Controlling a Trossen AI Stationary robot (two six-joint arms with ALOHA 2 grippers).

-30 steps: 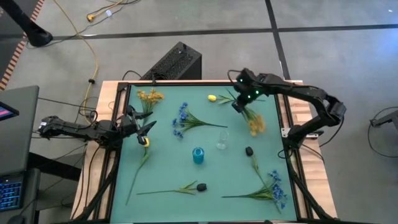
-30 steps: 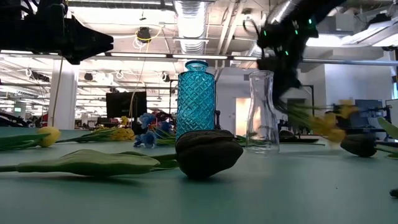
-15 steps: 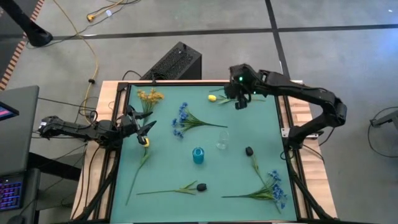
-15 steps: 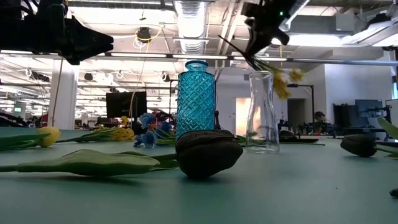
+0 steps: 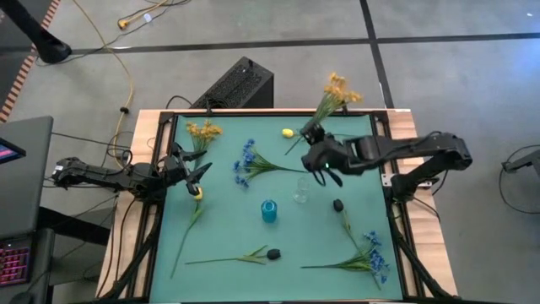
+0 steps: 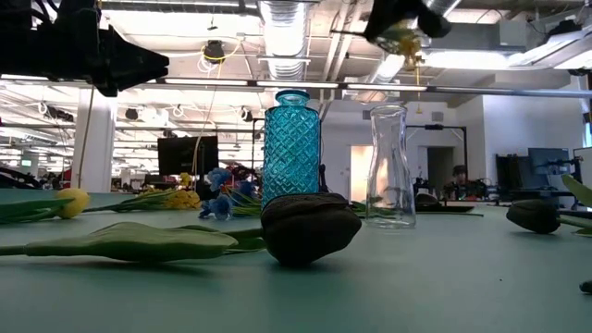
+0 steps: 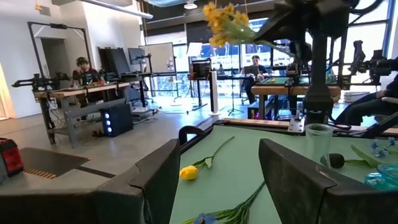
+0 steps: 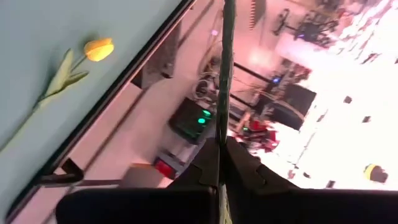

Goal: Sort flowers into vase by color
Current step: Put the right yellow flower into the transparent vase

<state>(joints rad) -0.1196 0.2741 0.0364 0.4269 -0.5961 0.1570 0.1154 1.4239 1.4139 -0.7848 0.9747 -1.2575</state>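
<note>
Right gripper (image 5: pixel 314 160) raised above the desk (image 5: pixel 228 228), near the clear glass vase (image 5: pixel 301 191) as seen from overhead. Its fingers (image 8: pixel 245 165) are pinched closed on the thin green stalk of a yellow small-bloom spray (image 5: pixel 335 89); the stalk runs out between the two fingers, and the blooms hang out past the desk's far edge. In the low view the spray (image 6: pixel 404 39) sits high in the air, above the mouth of the clear glass vase (image 6: pixel 388 166).

Left gripper (image 5: pixel 192 173) waits at the desk's left edge, fingers (image 7: pixel 158 180) parted, nothing between them. A yellow tulip (image 5: pixel 197 192) lies just beside it.

Blue vase (image 5: pixel 268 210) stands near the desk's middle, beside the clear one.

On the desk: a second yellow spray (image 5: pixel 202 132) at the far left corner, a blue spray (image 5: pixel 251 160) next to it, another yellow tulip (image 5: pixel 288 133) by the far edge, another blue spray (image 5: pixel 369 253) at near right, and two dark buds (image 5: pixel 337 204), (image 5: pixel 272 252).
</note>
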